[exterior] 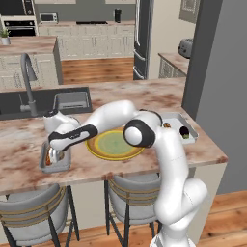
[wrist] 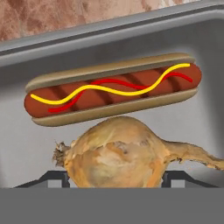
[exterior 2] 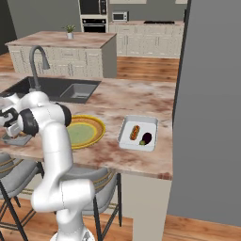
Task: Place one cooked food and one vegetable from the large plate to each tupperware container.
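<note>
In the hand view a small round tan-brown vegetable (wrist: 116, 153), onion-like, sits between my gripper's (wrist: 113, 180) two finger tips, which press its sides. Just beyond it a cooked food, a hot dog (wrist: 113, 89) with yellow and red stripes, lies on the floor of the grey tupperware container (wrist: 131, 26). From the left base view the gripper (exterior: 54, 155) hangs low inside that grey container (exterior: 62, 165), left of the large plate (exterior: 96, 147). The whitish container (exterior 2: 127, 123) holds another hot dog (exterior 2: 135, 132) and a dark purple vegetable (exterior 2: 147, 138).
The dark sink basin (exterior: 43, 99) with its curved tap (exterior: 28, 82) lies behind the grey container. A grey wall panel (exterior 2: 207, 108) rises at the counter's right end. Two stools (exterior: 34, 207) stand under the counter's front edge.
</note>
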